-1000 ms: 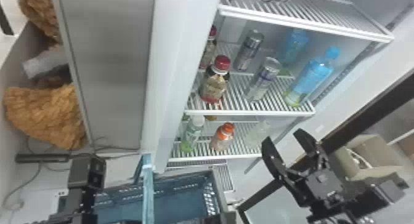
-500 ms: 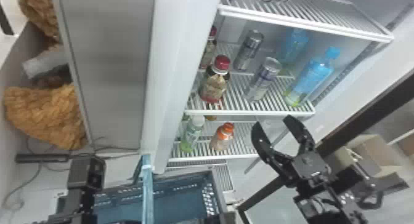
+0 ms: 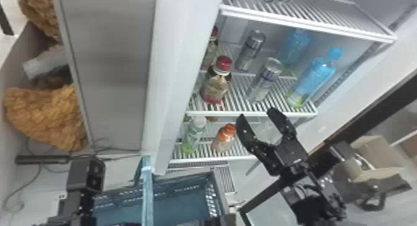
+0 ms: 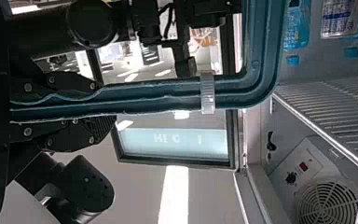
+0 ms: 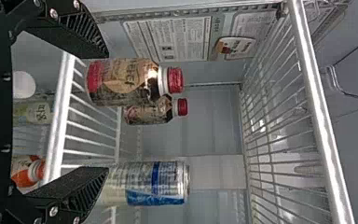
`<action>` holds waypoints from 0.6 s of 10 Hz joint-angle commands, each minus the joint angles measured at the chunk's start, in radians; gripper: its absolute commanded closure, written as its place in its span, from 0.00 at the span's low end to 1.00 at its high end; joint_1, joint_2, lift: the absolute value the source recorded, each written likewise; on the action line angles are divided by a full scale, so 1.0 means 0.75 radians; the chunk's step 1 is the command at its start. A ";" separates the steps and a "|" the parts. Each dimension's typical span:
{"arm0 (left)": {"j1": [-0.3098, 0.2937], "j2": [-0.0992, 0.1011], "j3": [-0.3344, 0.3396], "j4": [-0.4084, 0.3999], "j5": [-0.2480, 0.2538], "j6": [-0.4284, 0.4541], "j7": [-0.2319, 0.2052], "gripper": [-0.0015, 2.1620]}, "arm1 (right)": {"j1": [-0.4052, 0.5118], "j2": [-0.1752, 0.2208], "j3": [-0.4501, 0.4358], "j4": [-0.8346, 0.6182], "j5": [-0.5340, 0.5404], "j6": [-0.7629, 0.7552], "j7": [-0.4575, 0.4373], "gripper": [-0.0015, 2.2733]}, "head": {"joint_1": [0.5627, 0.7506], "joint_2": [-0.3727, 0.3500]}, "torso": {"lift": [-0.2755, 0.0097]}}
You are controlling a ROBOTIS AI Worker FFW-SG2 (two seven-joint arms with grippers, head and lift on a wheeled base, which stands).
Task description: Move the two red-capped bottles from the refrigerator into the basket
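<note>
Getting the right gripper (image 3: 257, 114) squarely around the nearer red-capped bottle (image 3: 216, 87) looks like the step in hand. That bottle stands on the middle shelf (image 3: 248, 113), just left of centre in the head view's upper half; the farther red-capped bottle (image 3: 210, 51) is behind it, partly cut off by the fridge's side wall (image 3: 183, 64). The right fingers are spread apart with nothing between them in contact, near the shelf's front edge. In the right wrist view the bottle lies close to one finger and the silver can (image 5: 156, 183) close to the other, so the gripper should shift toward the frame's top, centre on the bottle's body, then go straight in and close gently below the cap. The left gripper (image 4: 105, 105) is clamped on the basket's handle (image 4: 158, 99); keeping it steady should hold the basket (image 3: 181, 205), at the frame's lower centre-left, ready. For room, the side wall is tight on the bottle's left, while the gap toward the can must take the other finger. The upper shelf (image 3: 307, 25) limits lifting, so a small raise, then a straight pull outward, should clear the front edge before descending past the orange-capped bottle (image 3: 224, 140).
</note>
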 commanded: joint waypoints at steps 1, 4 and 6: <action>0.000 0.000 -0.002 0.000 0.000 0.000 0.000 0.56 | -0.050 -0.007 0.034 0.018 0.009 0.023 -0.006 0.07 | 0.70 0.03 | 0.97; -0.003 0.002 -0.002 0.000 -0.003 0.000 0.000 0.56 | -0.099 -0.011 0.082 0.028 0.012 0.062 -0.036 0.07 | 0.70 0.03 | 0.97; -0.003 0.004 -0.002 0.000 -0.003 0.000 0.000 0.56 | -0.128 -0.013 0.103 0.035 0.020 0.082 -0.061 0.07 | 0.70 0.03 | 0.97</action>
